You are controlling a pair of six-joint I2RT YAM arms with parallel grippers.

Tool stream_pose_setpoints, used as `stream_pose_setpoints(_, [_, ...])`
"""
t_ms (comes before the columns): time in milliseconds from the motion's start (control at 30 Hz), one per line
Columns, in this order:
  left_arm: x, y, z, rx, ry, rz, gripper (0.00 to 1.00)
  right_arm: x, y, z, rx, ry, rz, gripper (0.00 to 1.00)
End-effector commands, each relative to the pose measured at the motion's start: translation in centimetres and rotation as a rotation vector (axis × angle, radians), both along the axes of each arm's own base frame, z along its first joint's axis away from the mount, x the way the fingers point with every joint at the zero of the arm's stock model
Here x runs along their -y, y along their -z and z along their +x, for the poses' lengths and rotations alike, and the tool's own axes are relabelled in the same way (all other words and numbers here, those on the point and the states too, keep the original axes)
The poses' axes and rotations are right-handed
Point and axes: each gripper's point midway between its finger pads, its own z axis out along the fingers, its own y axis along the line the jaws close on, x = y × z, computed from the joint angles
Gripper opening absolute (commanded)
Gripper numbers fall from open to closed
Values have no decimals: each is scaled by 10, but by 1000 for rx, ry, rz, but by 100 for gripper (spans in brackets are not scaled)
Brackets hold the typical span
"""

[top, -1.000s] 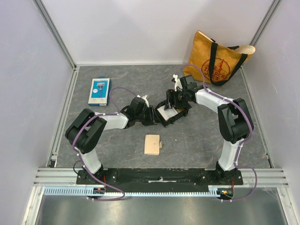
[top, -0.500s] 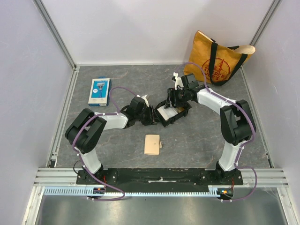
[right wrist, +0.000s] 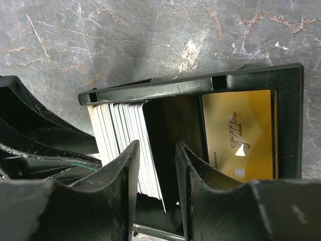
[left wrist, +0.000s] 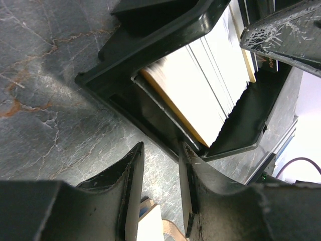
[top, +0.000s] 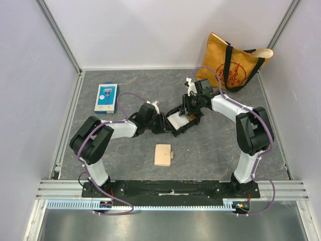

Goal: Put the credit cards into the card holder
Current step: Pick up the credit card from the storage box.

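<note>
A black tray (top: 183, 122) mid-table holds the credit cards: a leaning stack of white cards (right wrist: 118, 138) with a dark card (right wrist: 156, 150) at its end, and a gold card (right wrist: 238, 133) lying flat. My right gripper (top: 188, 107) is closing above the tray. In the right wrist view its jaws (right wrist: 157, 148) straddle the dark end of the stack. My left gripper (top: 163, 124) is open and empty at the tray's left wall (left wrist: 150, 128); its fingertips (left wrist: 183, 150) stand beside that wall. The tan card holder (top: 163, 154) lies flat nearer the arm bases.
A blue-and-white retail package (top: 106, 98) lies at the back left. A yellow tote bag (top: 233, 63) leans at the back right corner. White walls enclose the grey stone-pattern tabletop (top: 210, 145).
My right arm has shifted a little, its gripper rising slightly over the tray. The tray has turned slightly. The left arm has hardly moved.
</note>
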Motion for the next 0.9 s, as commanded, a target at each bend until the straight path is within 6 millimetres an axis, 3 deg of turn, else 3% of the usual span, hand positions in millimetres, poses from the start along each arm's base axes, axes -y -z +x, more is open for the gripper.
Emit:
stream_pose_setpoints(0, [9,-20,13,43,0,-52,40,-8,-20,0,14,-29,45,40])
stream_pose_setpoints(567, [9,-19,13,41,1,-52,40,-3,-24,10,39,-6,27,24])
stream_pose_setpoints(867, [8,-19,12,40,1,-52,40,8,-26,22,81,39,-40,10])
